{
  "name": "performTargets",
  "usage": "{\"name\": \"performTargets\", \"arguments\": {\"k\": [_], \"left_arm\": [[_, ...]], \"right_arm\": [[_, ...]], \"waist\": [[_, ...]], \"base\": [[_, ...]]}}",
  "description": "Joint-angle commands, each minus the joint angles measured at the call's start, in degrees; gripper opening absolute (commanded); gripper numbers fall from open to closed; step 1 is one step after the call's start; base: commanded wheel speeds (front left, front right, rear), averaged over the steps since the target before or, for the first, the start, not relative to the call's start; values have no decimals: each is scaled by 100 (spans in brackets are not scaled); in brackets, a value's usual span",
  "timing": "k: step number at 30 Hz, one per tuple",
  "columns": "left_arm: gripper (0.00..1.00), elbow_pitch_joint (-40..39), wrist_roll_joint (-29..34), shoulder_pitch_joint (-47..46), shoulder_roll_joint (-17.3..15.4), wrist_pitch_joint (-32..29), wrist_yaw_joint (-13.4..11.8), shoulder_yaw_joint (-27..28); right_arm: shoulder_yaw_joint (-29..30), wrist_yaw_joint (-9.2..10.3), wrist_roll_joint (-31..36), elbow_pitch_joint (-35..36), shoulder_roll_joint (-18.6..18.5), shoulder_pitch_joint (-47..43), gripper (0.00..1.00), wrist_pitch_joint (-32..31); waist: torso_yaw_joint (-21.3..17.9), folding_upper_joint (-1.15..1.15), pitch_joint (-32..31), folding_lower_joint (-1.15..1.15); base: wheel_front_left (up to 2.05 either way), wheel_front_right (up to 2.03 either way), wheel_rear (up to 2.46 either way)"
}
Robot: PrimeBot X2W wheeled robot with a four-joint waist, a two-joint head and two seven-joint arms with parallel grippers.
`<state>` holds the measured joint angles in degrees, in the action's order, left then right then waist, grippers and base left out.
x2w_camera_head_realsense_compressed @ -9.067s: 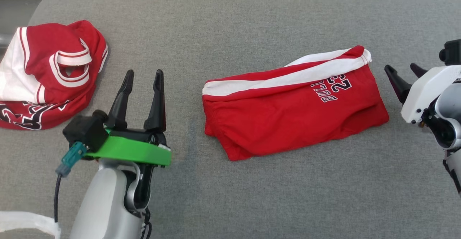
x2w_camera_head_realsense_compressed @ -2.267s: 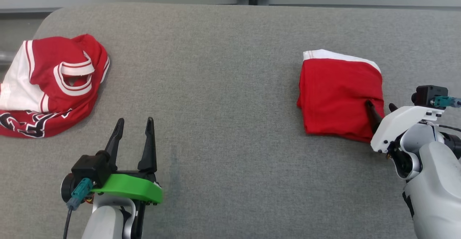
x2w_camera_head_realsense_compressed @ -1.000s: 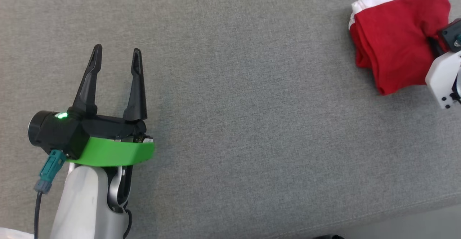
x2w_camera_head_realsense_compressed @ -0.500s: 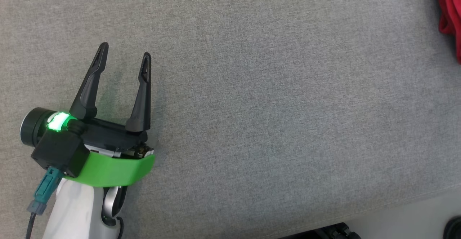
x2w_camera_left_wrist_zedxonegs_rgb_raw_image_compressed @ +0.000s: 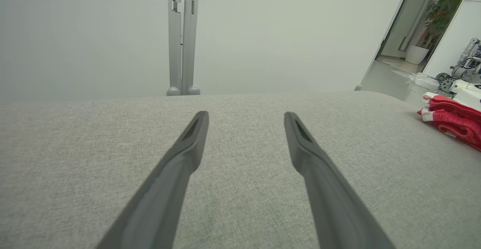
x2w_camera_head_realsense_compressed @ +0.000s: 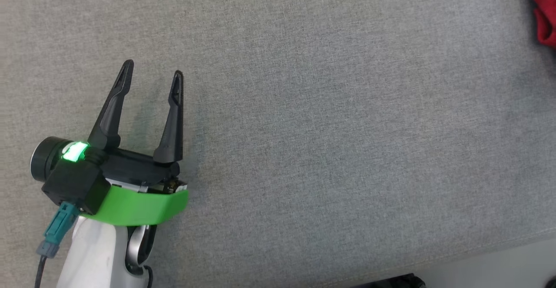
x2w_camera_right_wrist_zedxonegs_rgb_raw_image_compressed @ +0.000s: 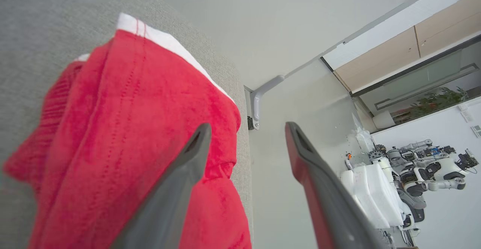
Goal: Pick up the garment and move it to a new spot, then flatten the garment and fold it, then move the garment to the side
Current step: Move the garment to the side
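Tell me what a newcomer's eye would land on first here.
The red garment with its white band stands out most, bunched near the right edge of the grey cushion, just before the open right tool. Next comes the left tool, open above bare cushion at the head view's lower left, with a bright green collar and a glowing green light.

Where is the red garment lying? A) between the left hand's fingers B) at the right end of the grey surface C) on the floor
B: the garment lies at the right end of the surface, far from the open left hand.
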<state>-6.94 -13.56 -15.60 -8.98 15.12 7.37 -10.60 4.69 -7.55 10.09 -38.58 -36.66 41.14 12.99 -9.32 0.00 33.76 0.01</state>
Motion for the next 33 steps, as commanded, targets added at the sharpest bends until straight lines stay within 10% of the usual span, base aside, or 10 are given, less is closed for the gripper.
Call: {"name": "performTargets", "arguments": {"k": [1, 18, 33], "left_arm": [[100, 54, -42, 57, 22, 4, 18, 66], [100, 1212, -133, 370, 555, 4, 19, 812], [100, 1988, -57, 788, 604, 3, 9, 1101]], "right_arm": [[114, 13, -78, 77, 154, -189, 100, 103], [67, 12, -1791, 2674, 2212, -2300, 100, 221], [-666, 12, -2393, 2083, 2846, -2961, 100, 221]], "waist": [[75, 0, -251, -1], [475, 0, -1970, -1], [679, 0, -2871, -1]], "base": [[0, 0, 0], [0, 0, 0], [0, 0, 0]]}}
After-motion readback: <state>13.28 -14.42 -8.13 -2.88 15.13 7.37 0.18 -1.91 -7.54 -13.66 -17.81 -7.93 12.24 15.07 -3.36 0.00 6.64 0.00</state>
